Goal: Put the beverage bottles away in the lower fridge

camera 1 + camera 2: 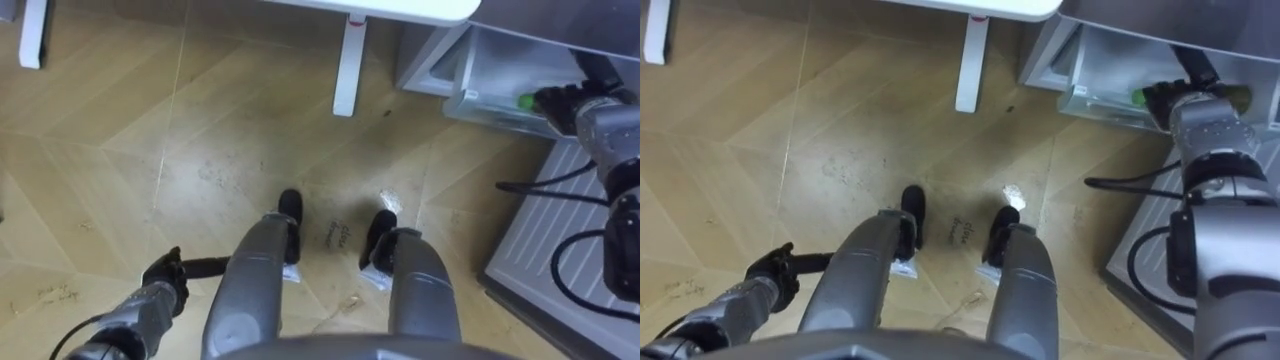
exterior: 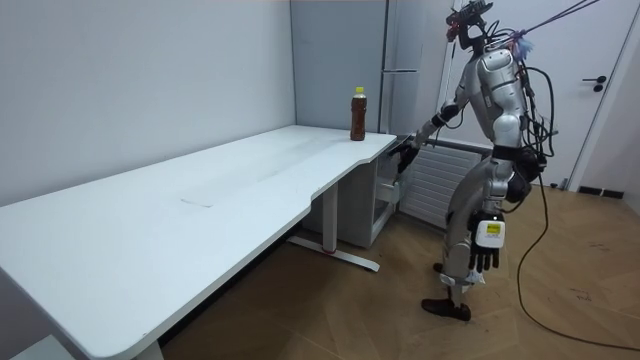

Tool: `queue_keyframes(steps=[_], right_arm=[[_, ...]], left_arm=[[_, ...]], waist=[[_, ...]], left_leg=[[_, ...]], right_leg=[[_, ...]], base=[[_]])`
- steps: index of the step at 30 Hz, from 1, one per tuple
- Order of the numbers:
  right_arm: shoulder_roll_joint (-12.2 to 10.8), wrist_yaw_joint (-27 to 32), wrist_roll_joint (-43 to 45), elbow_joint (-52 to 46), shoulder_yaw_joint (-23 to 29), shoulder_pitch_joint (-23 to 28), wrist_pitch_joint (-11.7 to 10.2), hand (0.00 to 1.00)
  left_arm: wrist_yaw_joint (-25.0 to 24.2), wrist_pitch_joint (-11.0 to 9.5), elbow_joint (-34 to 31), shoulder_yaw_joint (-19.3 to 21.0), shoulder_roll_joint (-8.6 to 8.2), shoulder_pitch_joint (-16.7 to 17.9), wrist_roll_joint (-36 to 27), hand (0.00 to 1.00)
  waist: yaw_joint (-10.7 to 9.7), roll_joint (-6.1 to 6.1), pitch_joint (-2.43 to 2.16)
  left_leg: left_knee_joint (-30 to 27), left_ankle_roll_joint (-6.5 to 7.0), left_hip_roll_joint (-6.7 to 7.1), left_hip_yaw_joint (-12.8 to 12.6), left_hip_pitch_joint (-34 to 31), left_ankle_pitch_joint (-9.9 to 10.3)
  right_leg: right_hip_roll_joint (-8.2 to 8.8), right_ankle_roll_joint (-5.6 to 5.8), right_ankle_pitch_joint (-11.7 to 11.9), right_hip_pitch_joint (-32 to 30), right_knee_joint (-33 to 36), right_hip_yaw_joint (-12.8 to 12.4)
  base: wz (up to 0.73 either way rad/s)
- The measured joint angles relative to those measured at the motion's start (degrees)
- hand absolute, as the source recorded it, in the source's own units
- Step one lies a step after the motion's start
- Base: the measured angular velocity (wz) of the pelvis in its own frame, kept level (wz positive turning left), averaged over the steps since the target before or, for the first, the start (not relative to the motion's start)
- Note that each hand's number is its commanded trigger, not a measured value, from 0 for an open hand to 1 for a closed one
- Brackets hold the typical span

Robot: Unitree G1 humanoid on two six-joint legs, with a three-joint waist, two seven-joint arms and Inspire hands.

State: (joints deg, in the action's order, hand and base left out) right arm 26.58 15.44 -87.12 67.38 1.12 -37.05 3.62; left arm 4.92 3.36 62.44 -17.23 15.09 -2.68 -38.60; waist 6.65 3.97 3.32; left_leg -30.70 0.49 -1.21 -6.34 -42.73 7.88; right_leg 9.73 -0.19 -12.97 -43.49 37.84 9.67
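The humanoid robot stands on the wood floor at the far end of a long white table (image 2: 200, 200), just in front of a tall silver fridge (image 2: 400, 50) whose lower compartment (image 1: 510, 55) is open. The compartment's ribbed white door (image 1: 560, 230) is swung out on the robot's right.

Its right arm reaches forward into the opening. The right hand (image 1: 562, 103) is open over a drink bottle (image 1: 523, 100), which lies on its side with the green cap pointing left. The bottle is at the mouth of the lower compartment, which has a clear bin (image 1: 468, 100) at its front edge. Whether it touches the bin or a shelf cannot be made out from the head cameras, since the hand covers most of it.

The left hand (image 2: 485, 248) hangs down beside the left thigh, fingers loose and pointing at the floor, with nothing in them.

A second drink, a brown bottle with a yellow cap (image 2: 357, 113), stands upright on the table's far corner, near the fridge and well apart from both hands. One white table leg (image 1: 347, 65) stands on the floor to the left of the open compartment.
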Motion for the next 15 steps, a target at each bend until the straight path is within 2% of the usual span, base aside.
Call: queue_keyframes(steps=[8, 11, 15], right_arm=[[-0.01, -0.92, 2.40, 2.13, -2.44, 0.29, 0.04, 0.00], [0.00, -2.33, 3.00, 2.69, -3.45, 0.95, 0.04, 0.00], [0.01, -4.27, 4.05, 2.66, -3.81, 2.75, 0.08, 0.00]], left_arm=[[-0.22, 0.03, -0.04, -0.04, 0.00, 0.43, 0.04, 0.00], [-1.10, 0.03, 0.00, 0.04, 0.00, 0.49, 0.03, 0.00], [-2.90, -0.03, 0.11, 0.18, 0.06, 1.16, 0.24, 0.00]], waist=[[0.22, -0.33, -0.07], [0.39, -0.98, -0.05], [0.97, -1.68, -0.27]], left_leg=[[1.95, -0.11, 0.12, -0.07, 3.47, -0.09], [2.74, -0.14, 0.05, -0.13, 5.36, -0.09], [4.06, -0.20, 0.13, -0.17, 8.27, -0.11]], right_leg=[[-0.22, 0.20, 0.19, 3.29, -1.48, -0.04], [-0.29, 0.20, 0.19, 5.16, -2.72, 0.19], [-0.24, 0.35, 0.11, 8.12, -4.01, 0.58]], base=[[0.00], [0.00], [0.00]])
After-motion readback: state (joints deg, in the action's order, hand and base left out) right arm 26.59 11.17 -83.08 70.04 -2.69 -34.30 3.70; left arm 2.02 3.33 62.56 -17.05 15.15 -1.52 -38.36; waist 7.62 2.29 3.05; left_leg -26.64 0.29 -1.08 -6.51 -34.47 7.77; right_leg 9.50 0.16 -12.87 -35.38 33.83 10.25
